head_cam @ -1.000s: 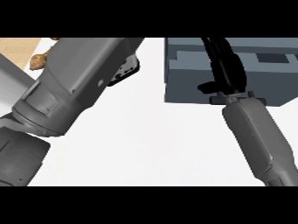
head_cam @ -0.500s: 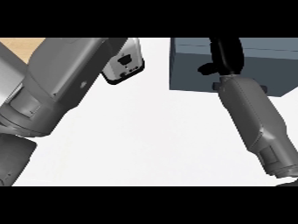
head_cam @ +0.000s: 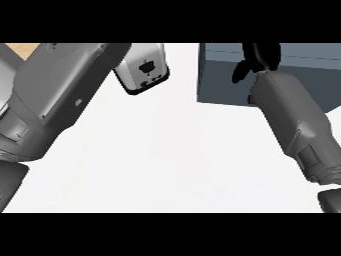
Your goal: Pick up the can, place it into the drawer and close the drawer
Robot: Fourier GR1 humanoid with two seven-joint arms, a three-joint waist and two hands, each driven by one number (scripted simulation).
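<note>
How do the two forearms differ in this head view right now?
The left forearm fills the view's left side and looks much bulkier; the right forearm looks slimmer. The left one leans up toward the right, the right one up toward the left. The right hand shows, black, against the blue-grey drawer unit; the left hand is out of view. Both forearms are grey.
</note>
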